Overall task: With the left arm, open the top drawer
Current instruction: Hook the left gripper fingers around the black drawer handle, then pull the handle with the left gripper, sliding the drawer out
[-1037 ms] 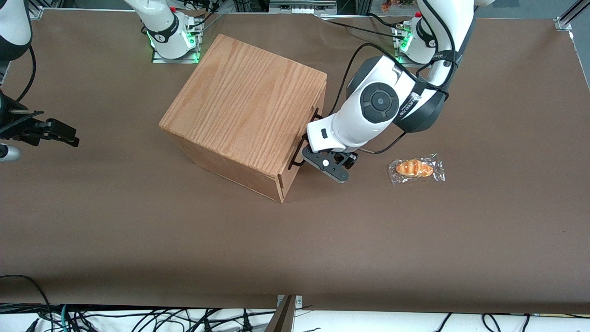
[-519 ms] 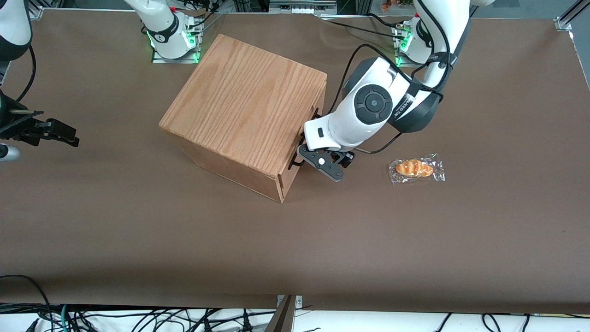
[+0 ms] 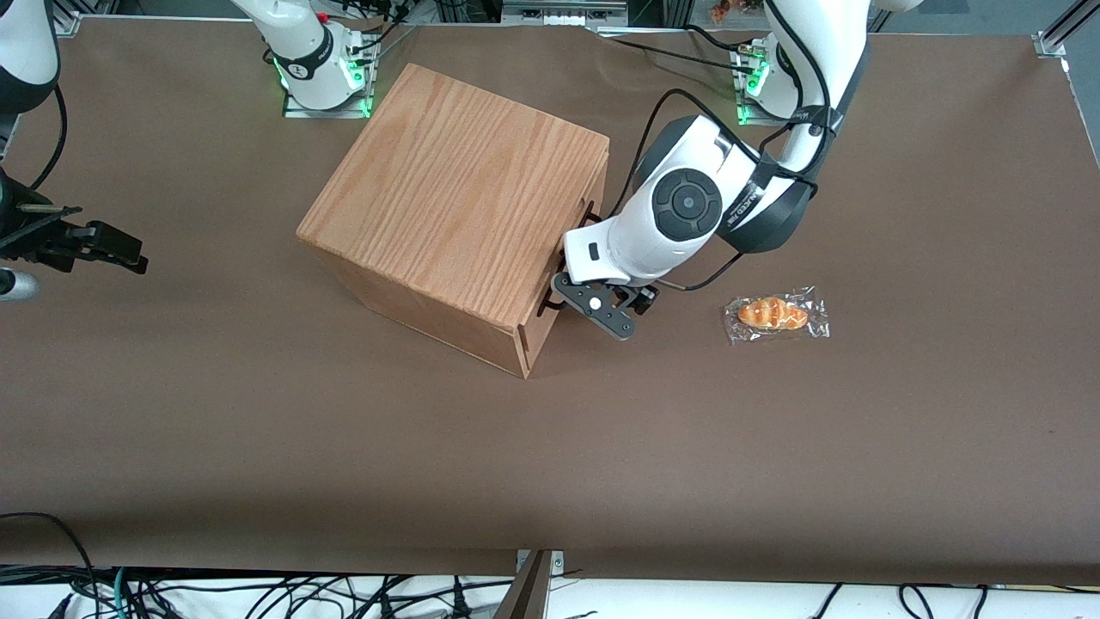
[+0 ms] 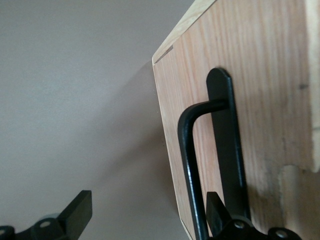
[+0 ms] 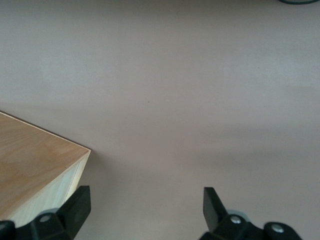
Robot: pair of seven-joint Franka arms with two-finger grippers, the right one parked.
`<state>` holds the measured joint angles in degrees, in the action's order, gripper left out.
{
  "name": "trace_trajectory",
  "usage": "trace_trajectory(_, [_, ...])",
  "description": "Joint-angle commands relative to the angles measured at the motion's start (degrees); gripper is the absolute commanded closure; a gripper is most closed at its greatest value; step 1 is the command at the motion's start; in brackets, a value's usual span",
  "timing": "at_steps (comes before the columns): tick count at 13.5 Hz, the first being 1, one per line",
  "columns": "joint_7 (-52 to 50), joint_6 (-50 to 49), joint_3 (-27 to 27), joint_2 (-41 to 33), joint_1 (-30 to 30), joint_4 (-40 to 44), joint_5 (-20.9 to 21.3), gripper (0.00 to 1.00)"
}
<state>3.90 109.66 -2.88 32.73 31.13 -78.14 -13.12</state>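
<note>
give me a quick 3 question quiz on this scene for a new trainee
1. True or false: the top drawer is already pulled well out of the wooden box.
2. Where is the left arm's end effector? A) above the box B) at the black handle on the drawer front C) over the wrapped pastry
3. Fill in: the end effector's fingers are ____.

Key:
1. False, the drawer front sits flush with the box.
2. B, one finger on each side of the handle bar.
3. Open.
</note>
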Motion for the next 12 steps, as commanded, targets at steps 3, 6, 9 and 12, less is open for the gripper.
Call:
trace_trajectory(3, [1.46,-2.08,0.86,0.14,-0.19,-1.13,-0.41,0.00])
trace_trajectory(6, [1.20,-2.95,0.86,-0.21,-0.81,-1.31,4.85,0.00])
trace_trajectory(9, [1.37,-4.19,0.86,0.05,-2.47,-1.31,5.04,0.00])
trace_trajectory(12, [1.46,-4.19,0.86,0.14,-4.23,-1.22,7.84,0.00])
